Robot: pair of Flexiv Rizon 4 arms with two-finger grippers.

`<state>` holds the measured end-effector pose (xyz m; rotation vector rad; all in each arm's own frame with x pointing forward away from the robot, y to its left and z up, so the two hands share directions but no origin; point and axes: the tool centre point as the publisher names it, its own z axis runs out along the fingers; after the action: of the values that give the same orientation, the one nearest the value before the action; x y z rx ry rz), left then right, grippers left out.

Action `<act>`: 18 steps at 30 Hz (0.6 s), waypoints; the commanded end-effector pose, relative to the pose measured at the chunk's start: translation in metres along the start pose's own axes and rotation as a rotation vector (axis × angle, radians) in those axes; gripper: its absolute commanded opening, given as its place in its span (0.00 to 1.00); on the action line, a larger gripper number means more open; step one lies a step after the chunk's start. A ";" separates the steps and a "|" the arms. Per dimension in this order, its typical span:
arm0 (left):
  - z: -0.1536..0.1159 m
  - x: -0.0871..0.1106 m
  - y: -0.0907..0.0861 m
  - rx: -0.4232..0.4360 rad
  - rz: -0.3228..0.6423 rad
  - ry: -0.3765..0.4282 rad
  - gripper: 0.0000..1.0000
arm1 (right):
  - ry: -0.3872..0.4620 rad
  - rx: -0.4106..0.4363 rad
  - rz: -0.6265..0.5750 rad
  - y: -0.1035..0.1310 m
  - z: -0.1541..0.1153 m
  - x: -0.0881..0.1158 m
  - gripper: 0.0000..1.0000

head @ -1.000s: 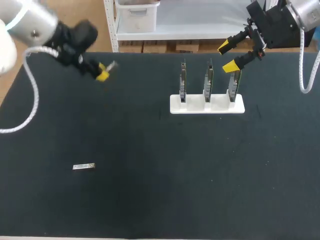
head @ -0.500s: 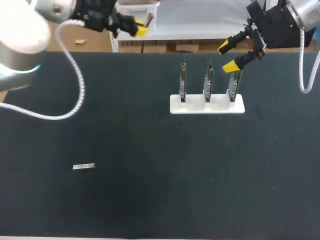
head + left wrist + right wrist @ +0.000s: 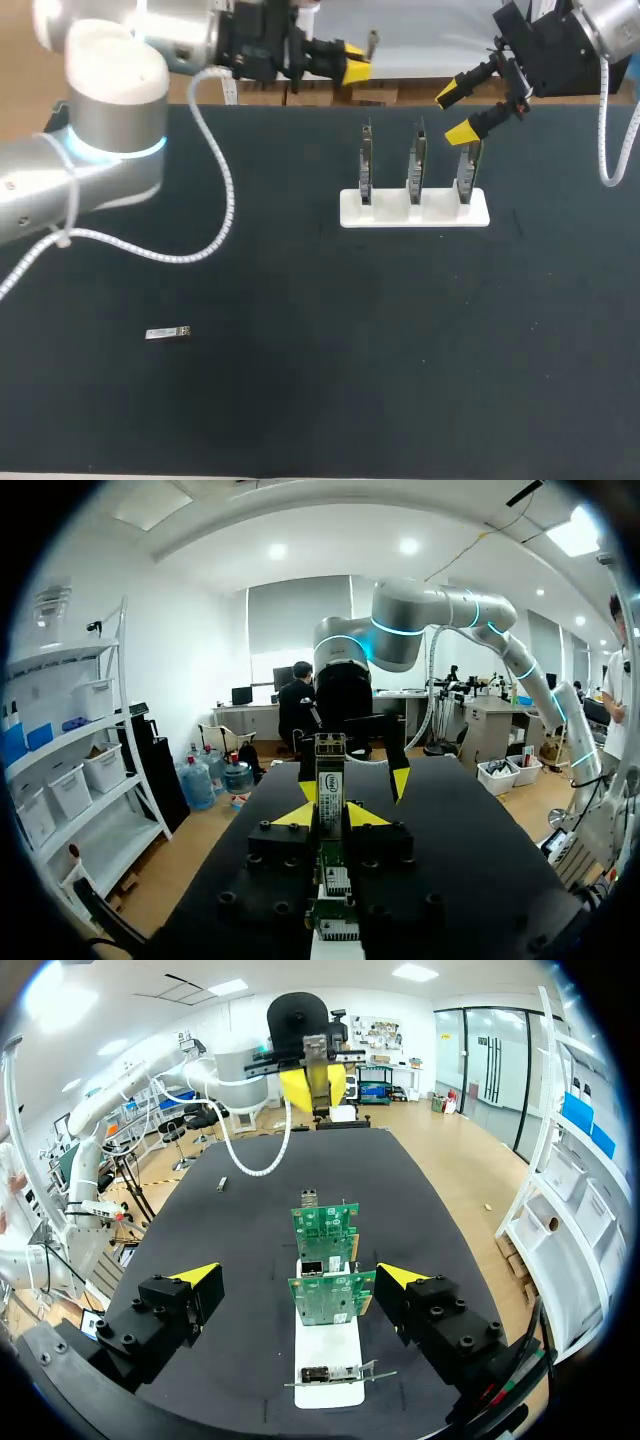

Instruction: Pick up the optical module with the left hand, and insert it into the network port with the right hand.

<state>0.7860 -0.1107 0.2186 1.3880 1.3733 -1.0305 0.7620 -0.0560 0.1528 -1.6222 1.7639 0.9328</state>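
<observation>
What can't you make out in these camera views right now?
Head view: boards stand edge-on, ports too small to see.
Head view: loose module on the table, too small to tell its ends.
Left wrist view: held optical module blocks what lies straight ahead.

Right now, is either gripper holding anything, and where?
Left gripper holds an optical module by its sides, one end jutting past the fingers; right gripper empty.

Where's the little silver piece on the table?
Head view: the silver piece lies alone on the table, left side, far from the white stand.
</observation>
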 end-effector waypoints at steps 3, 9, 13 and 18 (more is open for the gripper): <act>0.033 0.000 -0.001 0.023 -0.011 -0.055 0.00 | 0.000 0.004 0.000 0.002 0.000 0.000 1.00; 0.045 0.002 -0.006 0.025 -0.038 -0.094 0.00 | 0.000 0.004 0.000 0.002 0.000 0.000 1.00; 0.051 0.006 -0.009 0.028 -0.043 -0.099 0.00 | 0.000 0.004 0.000 0.002 0.000 0.000 1.00; 0.058 0.011 -0.009 0.034 -0.040 -0.113 0.00 | 0.000 0.004 0.000 0.002 0.000 0.000 1.00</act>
<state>0.7772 -0.1611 0.1984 1.3169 1.3219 -1.1414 0.7620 -0.0560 0.1528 -1.6222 1.7639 0.9327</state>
